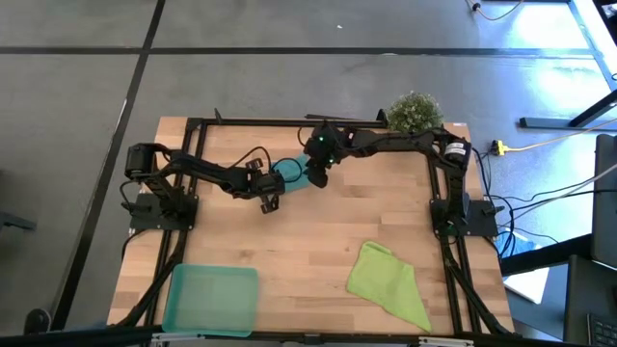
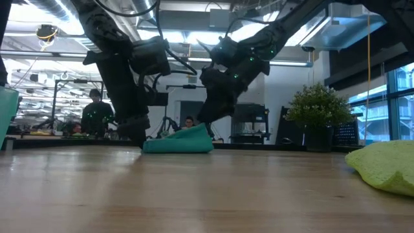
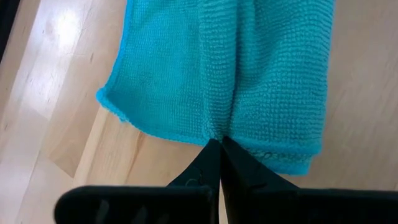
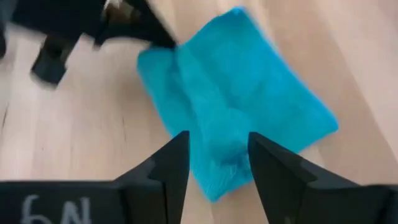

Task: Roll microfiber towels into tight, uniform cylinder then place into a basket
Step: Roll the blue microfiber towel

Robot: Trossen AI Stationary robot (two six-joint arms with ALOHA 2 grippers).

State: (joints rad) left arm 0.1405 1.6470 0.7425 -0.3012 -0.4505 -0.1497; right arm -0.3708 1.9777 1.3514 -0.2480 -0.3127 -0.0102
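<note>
The teal towel (image 1: 289, 174) lies folded in a narrow bundle on the table's far middle, flat on the wood except for one raised end (image 2: 202, 131). My left gripper (image 1: 271, 200) is shut at the towel's left end. My right gripper (image 4: 217, 158) is open. It hovers just over the raised right end, one finger on each side, and touches nothing. The lime towel (image 1: 390, 282) lies crumpled at the near right. The basket (image 1: 211, 300) sits at the near left. My left gripper meets the teal towel's hemmed end edge (image 3: 214, 135) with its shut fingertips, slanting down from the table's left. A crease in the cloth runs away from the tips. The tips hide how many layers they have. The towel lies on the table, slack.
A bushy potted plant (image 1: 415, 112) stands at the far right corner. A black frame rail (image 1: 289, 122) runs along the table's far edge. Bare wood lies between the teal towel and the near edge. People (image 2: 96, 113) show in the room beyond the table.
</note>
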